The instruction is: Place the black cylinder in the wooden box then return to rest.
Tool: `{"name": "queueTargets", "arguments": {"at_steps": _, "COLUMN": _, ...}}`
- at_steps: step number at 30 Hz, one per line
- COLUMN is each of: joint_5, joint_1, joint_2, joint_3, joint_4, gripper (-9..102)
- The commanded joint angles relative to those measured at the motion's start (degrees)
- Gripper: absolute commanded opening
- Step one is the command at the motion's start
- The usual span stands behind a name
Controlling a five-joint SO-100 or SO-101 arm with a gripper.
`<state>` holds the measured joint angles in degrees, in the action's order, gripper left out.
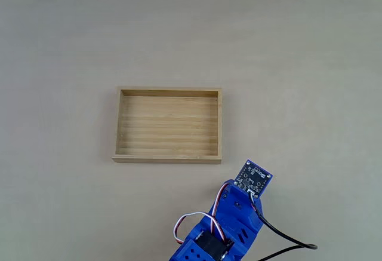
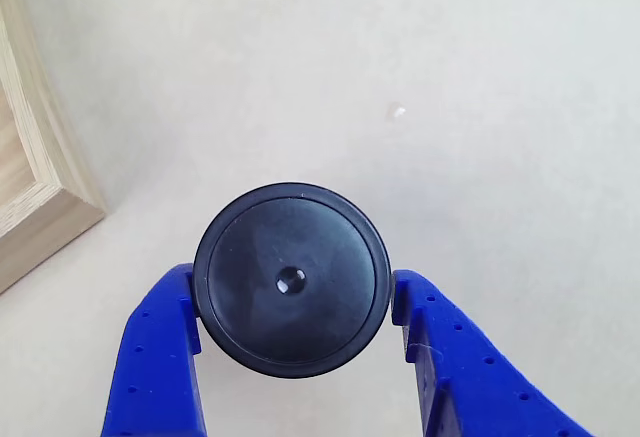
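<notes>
Cylinder [image 2: 291, 279] sits between the blue gripper [image 2: 296, 317] fingers, apparently clamped, just outside the box [image 1: 169, 156] corner. Hold firm, lift clear of the wall, then release over the planks.

Cut off at the bottom edge of the fixed view: blue arm [image 1: 224, 231] and its black cable [image 1: 280, 246]. In the other view, wooden box [image 2: 35, 177] cropped at the left edge, lower side of black cylinder [image 2: 291, 279] hidden beneath its own top, blue fingers [image 2: 160, 357] running off the bottom.
</notes>
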<state>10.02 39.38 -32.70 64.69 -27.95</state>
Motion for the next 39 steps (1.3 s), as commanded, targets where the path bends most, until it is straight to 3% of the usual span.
{"name": "queueTargets", "arguments": {"at_steps": 1, "joint_5": 0.4, "joint_1": -1.0, "joint_2": -0.3, "joint_3": -6.7, "joint_4": 1.8, "gripper": 25}}
{"name": "queueTargets", "arguments": {"at_steps": 23, "joint_5": -0.2, "joint_1": -1.1, "joint_2": -0.1, "joint_3": -10.5, "joint_4": 1.6, "gripper": 20}}
{"name": "queueTargets", "arguments": {"at_steps": 34, "joint_5": -0.8, "joint_1": -3.3, "joint_2": -6.2, "joint_3": -19.0, "joint_4": -10.3, "gripper": 20}}
{"name": "queueTargets", "arguments": {"at_steps": 39, "joint_5": -1.0, "joint_1": -7.2, "joint_2": -8.0, "joint_3": -20.7, "joint_4": -11.3, "gripper": 20}}
